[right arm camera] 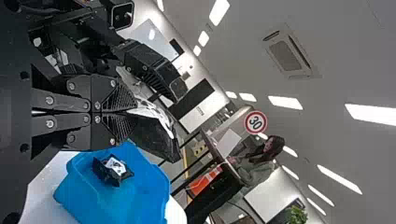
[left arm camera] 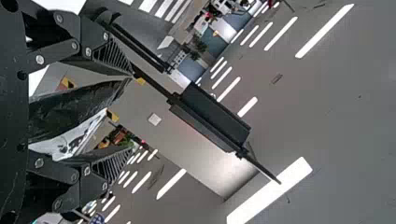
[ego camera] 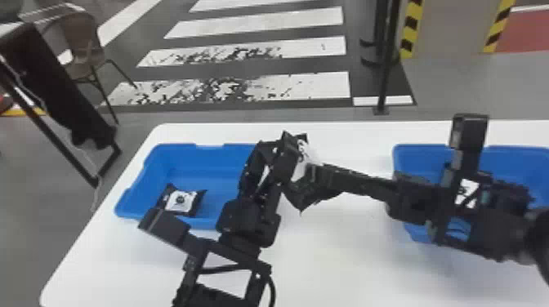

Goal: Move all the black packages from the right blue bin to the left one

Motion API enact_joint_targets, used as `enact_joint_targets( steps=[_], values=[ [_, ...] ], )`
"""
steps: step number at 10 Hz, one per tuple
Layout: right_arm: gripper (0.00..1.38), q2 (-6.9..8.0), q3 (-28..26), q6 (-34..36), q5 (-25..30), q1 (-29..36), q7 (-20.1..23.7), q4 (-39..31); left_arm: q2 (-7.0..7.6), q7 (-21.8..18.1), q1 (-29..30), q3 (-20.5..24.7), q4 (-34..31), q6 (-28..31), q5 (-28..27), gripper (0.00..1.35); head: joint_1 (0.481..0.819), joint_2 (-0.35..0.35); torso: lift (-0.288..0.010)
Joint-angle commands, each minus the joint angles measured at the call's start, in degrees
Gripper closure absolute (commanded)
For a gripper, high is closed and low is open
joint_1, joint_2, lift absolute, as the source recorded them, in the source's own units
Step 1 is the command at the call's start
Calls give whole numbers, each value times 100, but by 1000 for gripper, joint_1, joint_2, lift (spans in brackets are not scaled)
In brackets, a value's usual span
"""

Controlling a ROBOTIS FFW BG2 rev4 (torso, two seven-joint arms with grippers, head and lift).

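Grey floor with white crossing stripes (ego camera: pixel 302 85), beyond one white bench (ego camera: pixel 351 265).

Item: my right end effector (ego camera: pixel 319 173), clenched on the edge of a black package (ego camera: pixel 302 190) with a white label, held up over the bench between the two bins. Item: my left end effector (ego camera: pixel 274 157), fingers parted, one to each side of that same package; whether either touches it, I cannot tell.

Item: left blue bin (ego camera: pixel 204 157), just beside my left arm, holding one black package with a white label (ego camera: pixel 179 204), lying toward its near left part. Item: right blue bin (ego camera: pixel 420 156), partly hidden behind my right arm; a white patch with black marks (ego camera: pixel 467 192) shows through the arm's frame there, and I cannot tell whether it belongs to a package.

Farther out: one brown chair (ego camera: pixel 83 45), left, on the floor; one slim black post (ego camera: pixel 384 77), beyond the bench; yellow-and-black striped edging (ego camera: pixel 410 28), behind the post to the right.
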Motion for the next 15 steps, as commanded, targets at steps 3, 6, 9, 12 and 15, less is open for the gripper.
enact_joint_targets(
  steps=[3,6,9,12,15],
  values=[
    [1194,0,193,-296,-25,-302,0,331,3,-492,34,222,-573,1813,383,1194,695,174,-180],
    [1182,26,250,-408,-48,-316,0,430,-6,-580,62,336,-742,1869,303,1207,695,130,-180],
    [481,26,182,-633,-25,-175,9,500,-129,-316,-219,839,-24,814,-463,1207,695,162,-180],
    [237,17,-1,-662,78,-77,9,556,-261,132,-1105,2050,1635,195,-2611,1207,689,282,-180],
    [228,35,-675,-479,1575,148,-228,78,-278,501,-1049,2107,1986,-339,-2748,372,688,350,-179]
  ],
)
